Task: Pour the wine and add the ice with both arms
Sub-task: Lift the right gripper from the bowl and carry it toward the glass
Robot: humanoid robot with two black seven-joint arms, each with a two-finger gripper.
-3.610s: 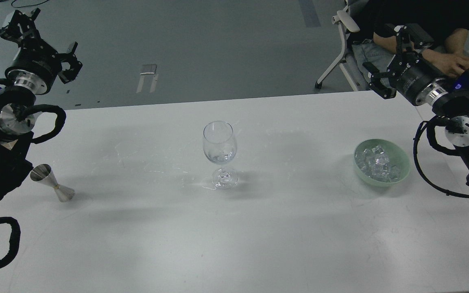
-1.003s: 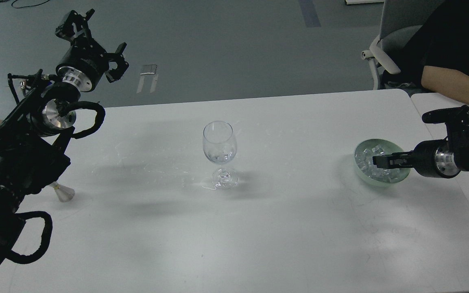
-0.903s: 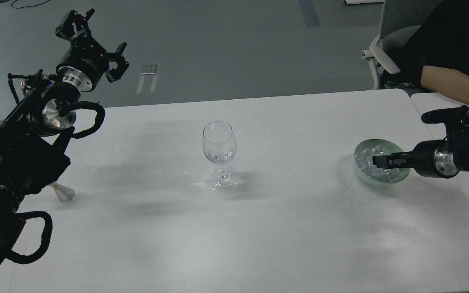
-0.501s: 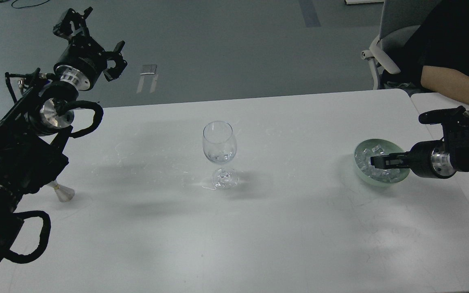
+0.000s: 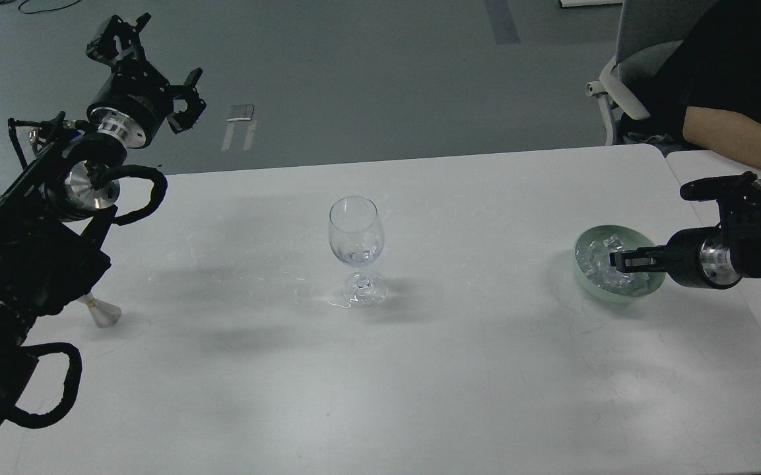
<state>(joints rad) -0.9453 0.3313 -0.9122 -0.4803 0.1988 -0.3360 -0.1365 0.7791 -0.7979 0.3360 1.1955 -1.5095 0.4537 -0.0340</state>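
Note:
A clear wine glass stands upright mid-table, with faint glints low in its bowl; what they are I cannot tell. The ice fills a pale green bowl at the right. My right gripper reaches in steeply downward from the right, its tip down among the cubes; its dark fingers cannot be told apart. My left gripper hangs high beyond the table's far left edge, fingers spread and empty. Wine is out of view.
A steel jigger stands at the left, half hidden behind my left arm. Beyond the white table, a seated person's forearm and a chair are at the far right corner. A second table edge adjoins on the right.
Since 3.6 s ago my right arm came down from the far right corner into the bowl, and my left arm swung rightward. In the last half second the right gripper drew slightly right.

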